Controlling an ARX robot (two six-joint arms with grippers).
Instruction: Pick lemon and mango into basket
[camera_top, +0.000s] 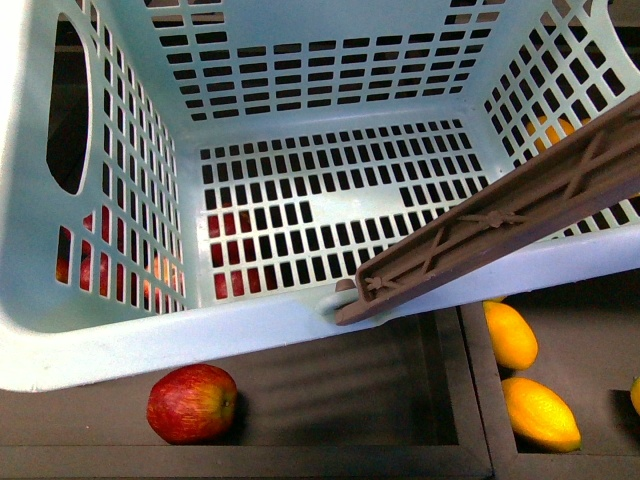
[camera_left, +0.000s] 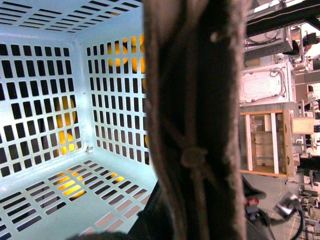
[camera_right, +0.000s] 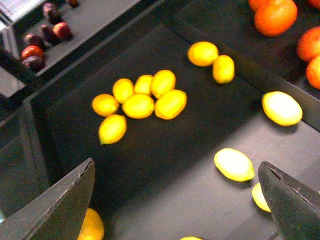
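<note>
1. On the dark floor of a tray (camera_right: 150, 155), seen from the right wrist, a cluster of lemons (camera_right: 139, 102) lies with the fruits touching one another. Two more sit apart near the far wall, and all are slightly blurred.
2. Paler yellow ovals (camera_right: 234, 164) lie closer to the camera, washed out by glare, so their kind is unclear. Oranges (camera_right: 275, 16) are cut off at the frame edge.
3. The right end effector (camera_right: 176, 167) hangs over the tray with its fingers (camera_right: 65, 205) spread wide, holding nothing.
4. The basket (camera_top: 100, 340) fills most of the front view with its floor bare. Its brown handle (camera_top: 500, 225) rests across the near right rim.
5. Two yellow-orange fruits (camera_top: 540, 413) lie just in front of the basket, one partly under the rim. A red apple (camera_top: 192, 403) lies to their left, and reddish shapes show through the wall and floor slots.
6. From the left wrist, the out-of-focus handle blocks the middle. The left end effector shows at the bottom, closed on the handle.
</note>
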